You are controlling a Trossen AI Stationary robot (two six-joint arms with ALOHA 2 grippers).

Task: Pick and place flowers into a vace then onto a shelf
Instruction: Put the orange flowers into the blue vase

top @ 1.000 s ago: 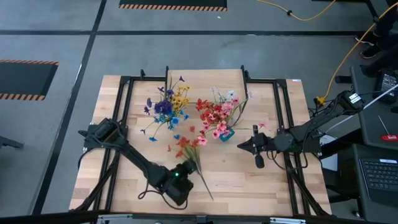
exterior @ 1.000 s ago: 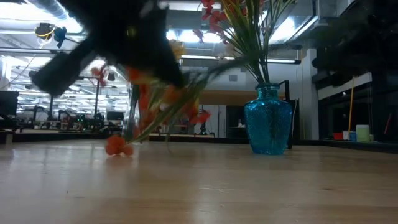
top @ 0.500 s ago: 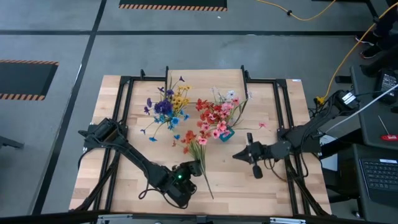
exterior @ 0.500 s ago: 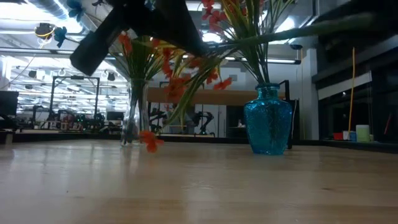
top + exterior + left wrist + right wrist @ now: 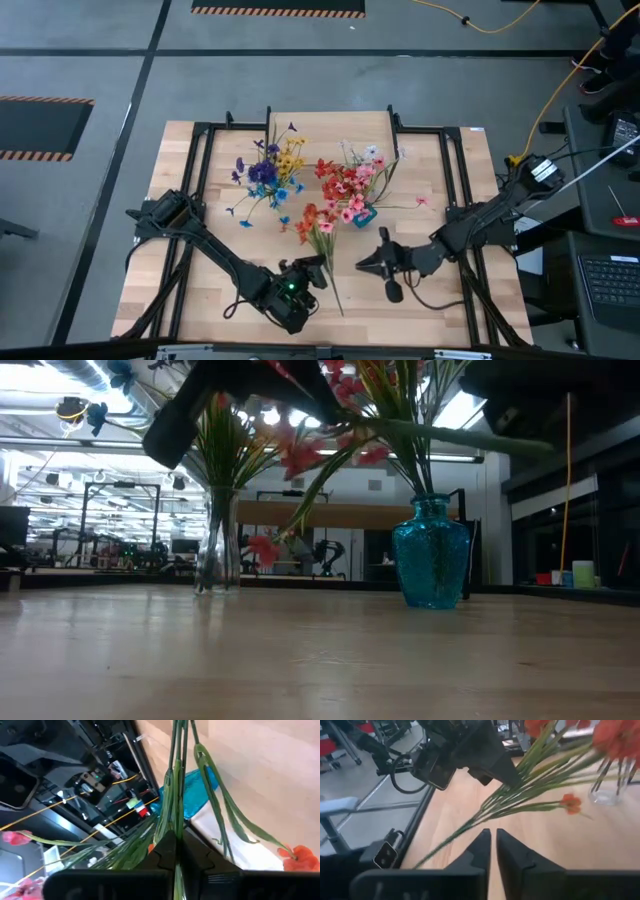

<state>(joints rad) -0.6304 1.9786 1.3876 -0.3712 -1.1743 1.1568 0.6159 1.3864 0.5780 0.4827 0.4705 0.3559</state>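
My left gripper (image 5: pixel 314 271) is near the table's near edge, shut on an orange-blossomed flower spray (image 5: pixel 318 238) with long green stems. The spray hangs in the air, its blossoms (image 5: pixel 266 547) pointing up and toward the far side and its cut ends (image 5: pixel 339 310) toward the near edge. My right gripper (image 5: pixel 361 263) is shut and points left at the spray from a short way to its right, touching nothing. A blue vase (image 5: pixel 431 553) holds red, pink and white flowers. A clear glass vase (image 5: pixel 217 540) holds purple, yellow and blue ones. Both stand on the table. My left gripper pinches the bundle of green stems (image 5: pixel 175 822) between its two fingers, about midway along the stems and across them. It comes from the table's left and near side. The spray is lifted clear of the table and is tilted, with the blossom end higher than the cut end.
The shelf's wooden plank (image 5: pixel 350 515) shows behind the vases at the table's far side. Black frame rails (image 5: pixel 455 190) run along the left and right of the table. Bare wooden tabletop (image 5: pixel 420 300) lies near the front edge.
My left gripper has risen and carried the orange spray up. A blossom that lay on the table now hangs clear, and the blossom end has swung toward the blue vase. My right gripper has moved left and toward the near edge, closer to the spray's stems.
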